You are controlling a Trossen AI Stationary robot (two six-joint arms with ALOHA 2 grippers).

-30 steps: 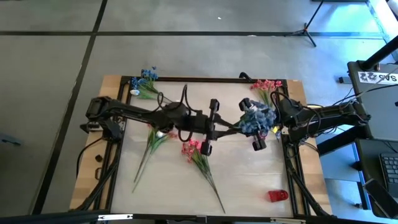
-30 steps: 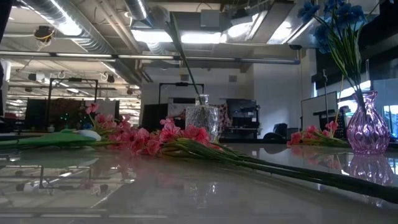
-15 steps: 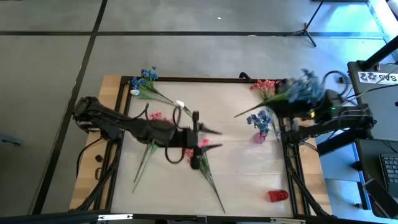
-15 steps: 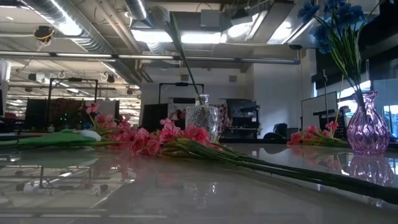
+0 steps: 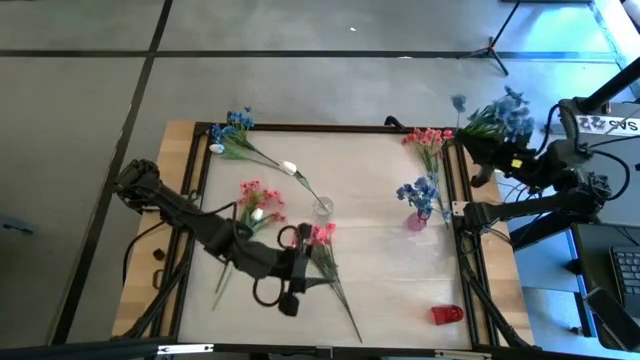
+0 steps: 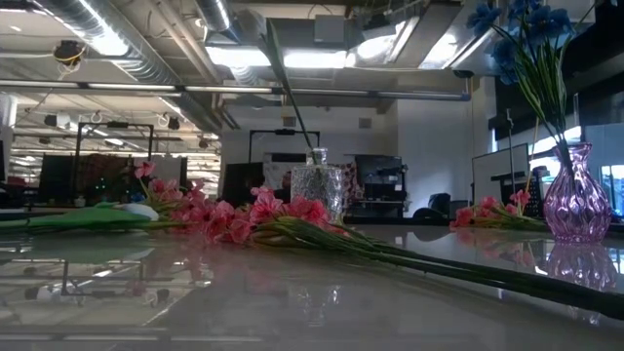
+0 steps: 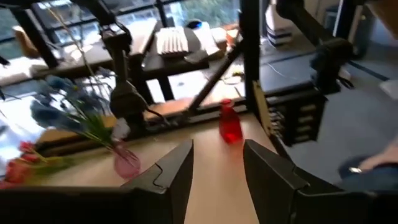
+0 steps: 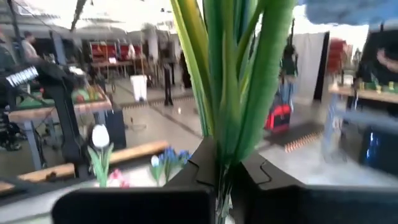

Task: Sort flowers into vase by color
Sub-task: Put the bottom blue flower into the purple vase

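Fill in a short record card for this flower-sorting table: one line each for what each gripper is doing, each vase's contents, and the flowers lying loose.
left gripper: open, empty, low over the table's near side
right gripper: shut on blue sprig, lifted beyond the table's right edge
pink vase: holds blue flowers
clear vase: holds white bud stem
loose on table: pink sprigs, more pink at far right, blue bunch at far left

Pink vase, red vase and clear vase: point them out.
pink vase (image 6: pixel 576 207), low view, on its round belly.
red vase (image 7: pixel 229 125), left wrist view, on its body.
clear vase (image 5: pixel 322 207), high view, on its rim.
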